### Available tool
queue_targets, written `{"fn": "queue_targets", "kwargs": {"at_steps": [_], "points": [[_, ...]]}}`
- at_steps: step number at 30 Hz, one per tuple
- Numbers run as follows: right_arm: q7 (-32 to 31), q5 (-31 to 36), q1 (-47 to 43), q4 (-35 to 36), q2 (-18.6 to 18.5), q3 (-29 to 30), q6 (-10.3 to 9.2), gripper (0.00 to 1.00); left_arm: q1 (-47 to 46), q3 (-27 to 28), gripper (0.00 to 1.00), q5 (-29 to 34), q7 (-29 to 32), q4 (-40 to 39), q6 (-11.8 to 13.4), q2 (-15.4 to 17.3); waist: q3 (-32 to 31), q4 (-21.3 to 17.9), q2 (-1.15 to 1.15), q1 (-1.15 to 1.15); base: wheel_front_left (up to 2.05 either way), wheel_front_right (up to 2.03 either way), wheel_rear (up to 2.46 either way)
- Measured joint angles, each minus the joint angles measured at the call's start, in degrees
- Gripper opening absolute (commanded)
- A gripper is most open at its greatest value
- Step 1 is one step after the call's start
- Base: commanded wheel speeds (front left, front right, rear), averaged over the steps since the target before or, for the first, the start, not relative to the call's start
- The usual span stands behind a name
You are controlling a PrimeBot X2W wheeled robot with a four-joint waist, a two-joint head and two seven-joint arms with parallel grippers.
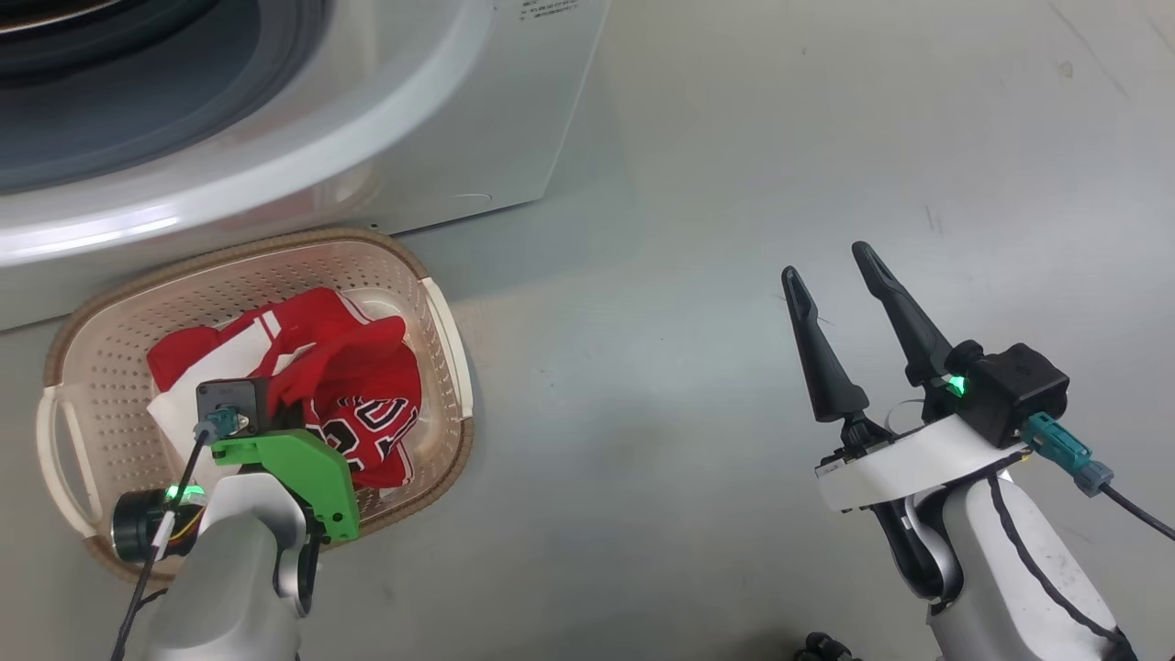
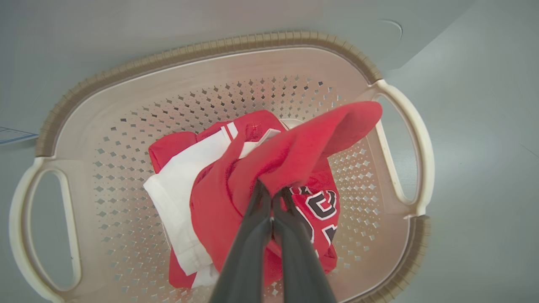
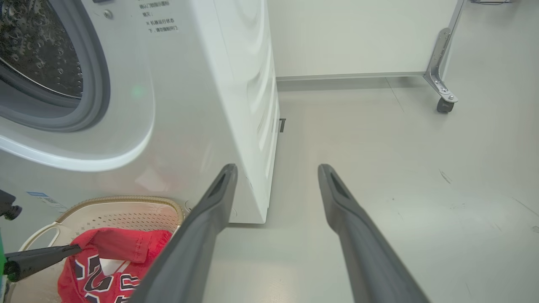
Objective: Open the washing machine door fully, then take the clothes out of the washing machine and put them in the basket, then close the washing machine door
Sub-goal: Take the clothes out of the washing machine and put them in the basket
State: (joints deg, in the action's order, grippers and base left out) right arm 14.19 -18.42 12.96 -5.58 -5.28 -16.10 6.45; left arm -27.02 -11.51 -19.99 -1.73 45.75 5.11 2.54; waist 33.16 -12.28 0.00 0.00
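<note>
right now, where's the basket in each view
Head view: basket at lower left, just below the washing machine.
Left wrist view: basket at centre, seen from above.
Right wrist view: basket in the bottom left corner, partly cut off.
Shared landmark: the red clothes inside it.

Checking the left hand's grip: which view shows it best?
Left wrist view: the left hand is shut on a red fold of the clothes. Head view: the wrist hides the grip. Right wrist view: its tip at the cloth, side-on.
</note>
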Motion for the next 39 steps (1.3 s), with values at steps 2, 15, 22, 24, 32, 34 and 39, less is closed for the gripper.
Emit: {"fn": "queue_targets", "kwargs": {"at_steps": [2, 15, 22, 24, 32, 34, 39], "points": [[0.0, -0.22, 0.09, -0.3, 0.05, 0.11, 0.0, 1.0, -0.54, 0.15, 0.42, -0.01, 0.47, 1.52, 0.22, 0.03, 0.42, -0.81, 0.0, 0.0, 0.0, 0.0, 0.0], [0.0, -0.22, 0.1, -1.15, -0.25, 2.45, 0.0, 1.0, -3.49, -0.05, 1.0, 0.0, -3.27, 5.33, 0.22, -0.14, 0.45, -0.47, 0.0, 0.0, 0.0, 0.0, 0.0], [0.0, -0.03, 0.09, -1.51, -0.78, 3.35, -0.01, 1.0, -3.5, 0.03, 1.0, -0.02, -10.2, 4.33, 0.11, -0.27, -1.75, 1.99, 0.0, 0.0, 0.0, 0.0, 0.0], [0.0, 0.05, 0.07, -1.65, -1.05, 3.67, -0.03, 1.0, -3.49, 0.05, 1.0, -0.15, -11.84, 3.32, -0.37, -0.36, -2.53, 2.68, 0.0, 0.0, 0.0, 0.0, 0.0], [0.0, 0.85, -0.62, -2.33, -1.87, 4.89, -0.12, 1.0, -3.21, -0.26, 1.0, -0.16, -12.72, -1.58, -0.42, -0.6, -6.3, 5.55, 0.0, 0.0, 0.0, 0.0, 0.0], [0.0, 0.91, -1.1, -2.6, -1.92, 4.98, -0.13, 1.0, -2.96, -0.46, 1.0, -0.14, -12.72, -3.24, -0.79, -0.63, -7.45, 6.26, 0.0, 0.0, 0.0, 0.0, 0.0], [0.0, 1.32, -2.74, -3.31, -2.04, 4.97, -0.49, 1.0, -0.27, -0.58, 1.0, 0.57, -12.71, -8.31, -0.87, -0.66, -10.68, 7.85, 0.0, 0.0, 0.0, 0.0, 0.0]]}}
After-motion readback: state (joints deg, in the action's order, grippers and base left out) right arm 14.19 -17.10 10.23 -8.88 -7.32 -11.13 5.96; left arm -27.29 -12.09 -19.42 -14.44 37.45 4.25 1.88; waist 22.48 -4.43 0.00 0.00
